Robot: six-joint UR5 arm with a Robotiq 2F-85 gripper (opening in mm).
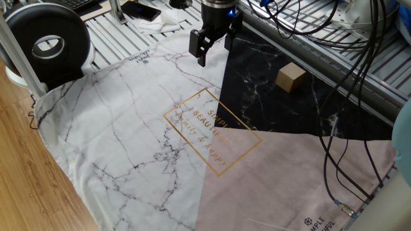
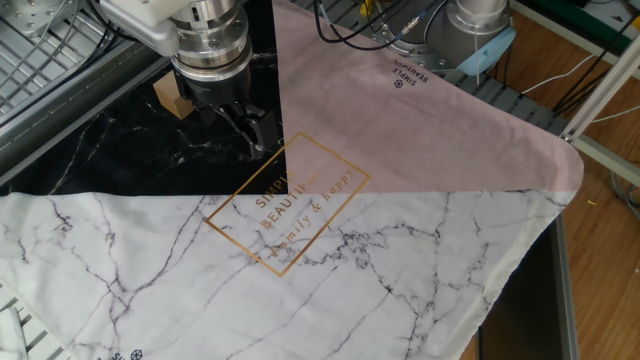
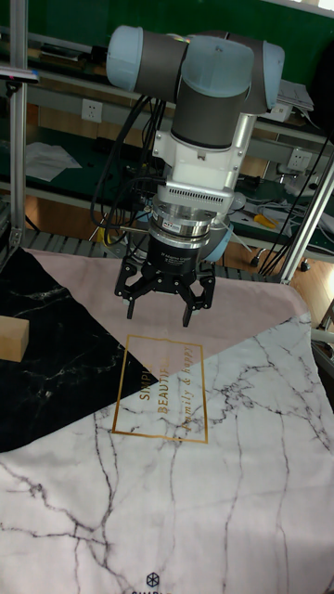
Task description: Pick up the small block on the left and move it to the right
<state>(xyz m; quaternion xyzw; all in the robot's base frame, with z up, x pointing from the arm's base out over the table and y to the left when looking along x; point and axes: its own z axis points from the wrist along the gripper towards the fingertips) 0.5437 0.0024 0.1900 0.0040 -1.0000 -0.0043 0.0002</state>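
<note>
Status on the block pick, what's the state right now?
Gripper open, empty, hovering above the cloth. Small block on the black patch, untouched. Nothing visible between them.

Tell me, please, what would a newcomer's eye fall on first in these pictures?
Most striking is the arm's open end effector, hanging empty above the cloth near where white meets black. The marble-print cloth itself, in white, black and pink, covers the table, with a gold-framed slogan at its centre. The small block sits alone on the black patch, apart from the end effector.
</note>
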